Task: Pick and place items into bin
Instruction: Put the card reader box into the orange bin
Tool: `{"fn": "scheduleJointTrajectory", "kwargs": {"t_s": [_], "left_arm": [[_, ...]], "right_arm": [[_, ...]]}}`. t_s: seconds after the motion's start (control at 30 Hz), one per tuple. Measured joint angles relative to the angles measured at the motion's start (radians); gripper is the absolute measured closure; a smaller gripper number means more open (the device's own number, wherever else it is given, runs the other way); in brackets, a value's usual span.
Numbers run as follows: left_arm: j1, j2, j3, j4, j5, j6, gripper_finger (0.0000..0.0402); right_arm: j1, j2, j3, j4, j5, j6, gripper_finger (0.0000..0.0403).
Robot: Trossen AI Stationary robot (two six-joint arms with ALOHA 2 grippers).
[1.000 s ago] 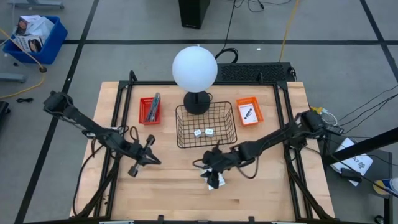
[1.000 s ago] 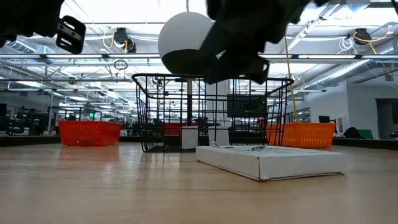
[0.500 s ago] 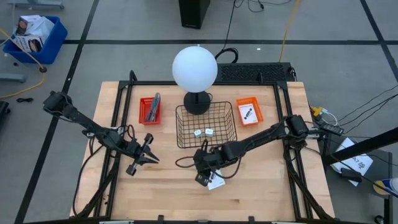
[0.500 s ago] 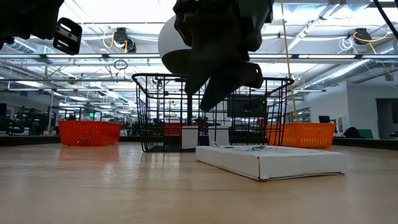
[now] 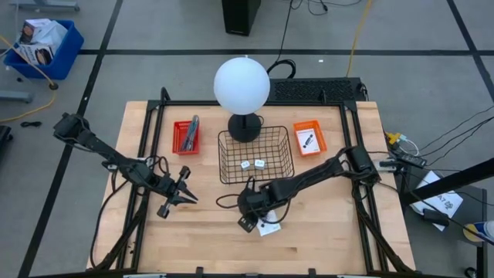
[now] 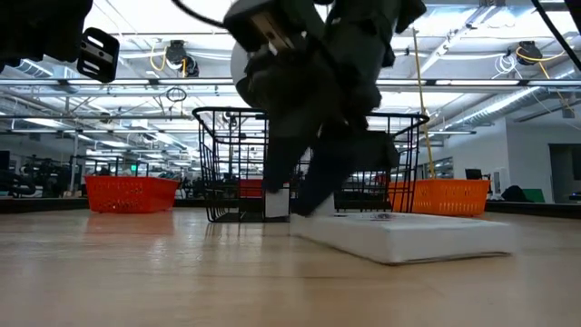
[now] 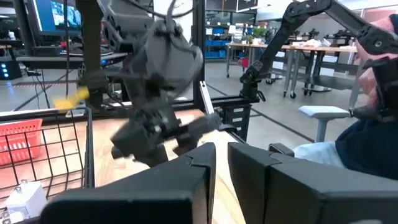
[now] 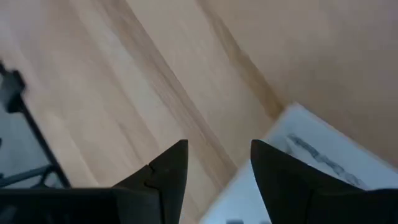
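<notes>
White card (image 8: 323,162), printed top visible wrist-only

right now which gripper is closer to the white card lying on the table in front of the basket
Right. The right gripper is directly at the white card, its open fingers at the card's edge. The left gripper hangs well off to the card's left.

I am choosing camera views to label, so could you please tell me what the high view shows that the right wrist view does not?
Only the high view shows the wire basket holding two small white cubes, the globe lamp, two orange trays, and the left end effector hanging apart over bare table.

Only the right wrist view shows the right end effector with its jaws standing open, empty, beside the card's edge.

Both show the flat white card on the wooden table.
</notes>
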Motion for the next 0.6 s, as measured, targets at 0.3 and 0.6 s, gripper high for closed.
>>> {"fn": "scheduleJointTrajectory", "kwargs": {"t_s": [0.3,0.6], "left_arm": [[-0.030,0.000,0.000,0.006,0.000,0.019,0.0350],[-0.035,0.000,0.000,0.008,0.000,0.021,0.0350]], "right_arm": [[0.000,0.015,-0.001,-0.022,-0.028,-0.004,0.0266],[0.014,-0.043,-0.001,-0.148,-0.035,0.014,0.0293]]}}
